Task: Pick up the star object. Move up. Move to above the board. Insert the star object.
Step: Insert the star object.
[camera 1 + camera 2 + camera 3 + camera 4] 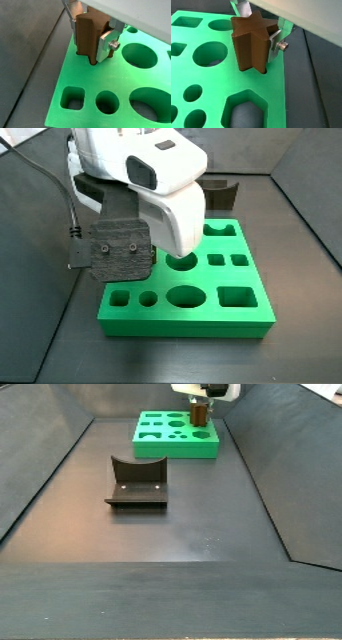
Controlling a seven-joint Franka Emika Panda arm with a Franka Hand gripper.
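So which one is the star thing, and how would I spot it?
Find the big bright green board at the far end of the dark floor. Right over its edge hangs the gripper, its silver fingers clamping a tall reddish-brown column: the star object. Nothing else there is brown with a star-shaped top; the dark fixture stands apart.

This looks like a robotics lab test cell: a dark, matte counter (201,514) walled in by sloping dark panels, with only rig hardware on it. A black L-shaped fixture (136,482) stands on the floor, and a bright green board (174,436) of shaped cut-outs sits beneath the arm's gripper (201,400).
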